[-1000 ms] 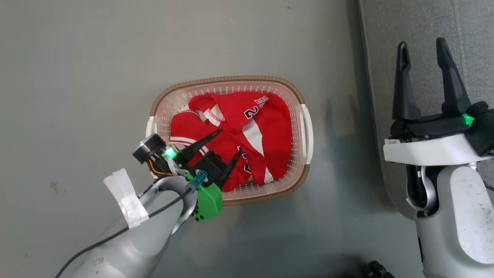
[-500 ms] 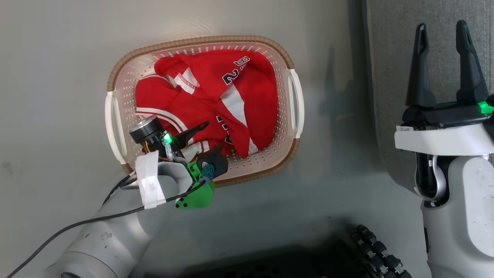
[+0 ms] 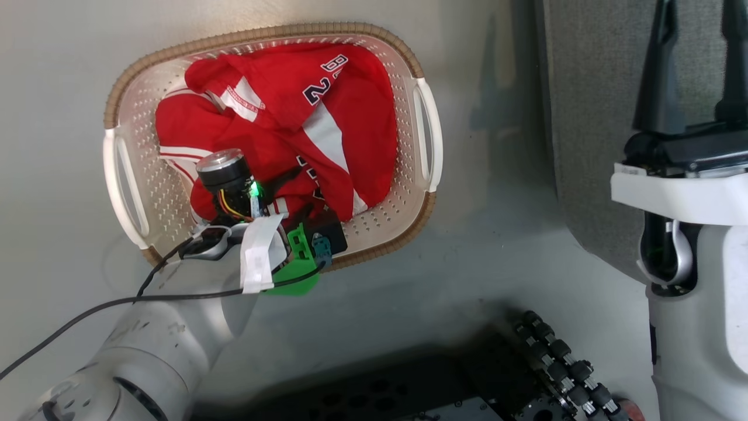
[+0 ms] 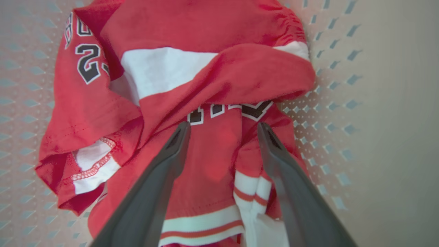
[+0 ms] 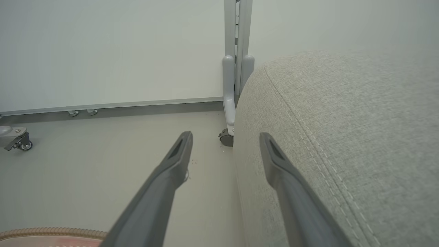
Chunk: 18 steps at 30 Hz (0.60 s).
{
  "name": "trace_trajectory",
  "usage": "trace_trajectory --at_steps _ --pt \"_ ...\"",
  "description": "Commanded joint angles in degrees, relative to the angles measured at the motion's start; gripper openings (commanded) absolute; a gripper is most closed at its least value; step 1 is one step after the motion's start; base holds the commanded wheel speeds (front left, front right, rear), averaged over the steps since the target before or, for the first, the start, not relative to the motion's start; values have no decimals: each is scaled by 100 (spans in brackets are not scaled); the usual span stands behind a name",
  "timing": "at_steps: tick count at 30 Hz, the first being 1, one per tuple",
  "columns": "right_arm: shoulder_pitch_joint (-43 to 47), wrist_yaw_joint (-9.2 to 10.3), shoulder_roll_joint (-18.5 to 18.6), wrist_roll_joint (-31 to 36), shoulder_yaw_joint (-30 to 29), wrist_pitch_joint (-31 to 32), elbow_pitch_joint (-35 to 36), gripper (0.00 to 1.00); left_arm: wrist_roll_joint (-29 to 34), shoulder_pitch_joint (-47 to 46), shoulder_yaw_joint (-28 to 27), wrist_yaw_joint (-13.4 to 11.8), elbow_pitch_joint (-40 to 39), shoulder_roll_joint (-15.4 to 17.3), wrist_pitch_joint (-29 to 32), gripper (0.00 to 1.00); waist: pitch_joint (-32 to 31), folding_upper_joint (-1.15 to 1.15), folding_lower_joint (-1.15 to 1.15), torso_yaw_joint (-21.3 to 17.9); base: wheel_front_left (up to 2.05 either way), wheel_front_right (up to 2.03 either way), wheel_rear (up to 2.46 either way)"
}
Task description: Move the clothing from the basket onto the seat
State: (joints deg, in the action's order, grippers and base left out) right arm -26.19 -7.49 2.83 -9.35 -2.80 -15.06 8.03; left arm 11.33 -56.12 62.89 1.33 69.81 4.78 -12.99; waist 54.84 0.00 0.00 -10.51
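Note:
The red jersey point(image 3: 280, 123) lies crumpled inside the cream perforated basket point(image 3: 125, 175) on the floor. My left gripper point(image 3: 295, 190) reaches down into the basket's near side. In the left wrist view, the left gripper point(image 4: 223, 127) is open, its fingers point(image 4: 161, 178) astride a fold of the jersey point(image 4: 205, 85) just below the dark letters. I cannot tell whether the fingers touch the cloth. My right gripper point(image 3: 695, 70) stands open and empty over the light-grey seat point(image 3: 584, 117), right of the basket. The right wrist view shows it point(image 5: 225, 136) at the seat's rounded edge point(image 5: 343, 137).
My dark base with its ribbed wheel point(image 3: 555, 362) fills the bottom of the head view. A black cable point(image 3: 87, 310) trails from the left forearm. A white panel on castored legs point(image 5: 236, 68) stands beyond the seat, with grey floor point(image 5: 103, 164) between.
The head view has shifted, so the basket sits higher and further left in it. My left gripper has dropped deeper into the basket, onto the jersey's near part. The right gripper stays open.

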Motion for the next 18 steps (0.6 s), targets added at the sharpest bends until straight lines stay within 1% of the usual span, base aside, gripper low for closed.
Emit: trace_trajectory --at_steps 1,6,8,9,11,15,18 --pt "-109 0 11 67 -19 -17 139 100 -1 -139 -7 -37 66 21 45 100 177 0 0 -6 0 0 0" --pt "-248 0 9 187 -32 -18 541 100 53 -302 84 -257 178 -56 127 100 392 0 0 117 0 0 0" --pt "-287 1 11 228 10 -18 681 100 131 -396 153 -391 221 -59 207 100 477 0 0 162 0 0 0" --pt "-304 0 11 262 35 -18 738 100 218 -457 228 -475 238 -59 265 100 524 0 0 188 0 0 0" --pt "-350 0 13 276 65 -18 845 100 167 -542 228 -570 271 -72 381 100 620 0 0 237 0 0 0" --pt "-370 0 13 345 143 -18 960 100 264 -744 310 -774 334 -78 641 100 802 0 0 299 0 0 0" --pt "-360 0 12 439 208 -18 1004 100 142 -814 253 -796 359 -82 705 100 884 0 0 324 0 0 0"
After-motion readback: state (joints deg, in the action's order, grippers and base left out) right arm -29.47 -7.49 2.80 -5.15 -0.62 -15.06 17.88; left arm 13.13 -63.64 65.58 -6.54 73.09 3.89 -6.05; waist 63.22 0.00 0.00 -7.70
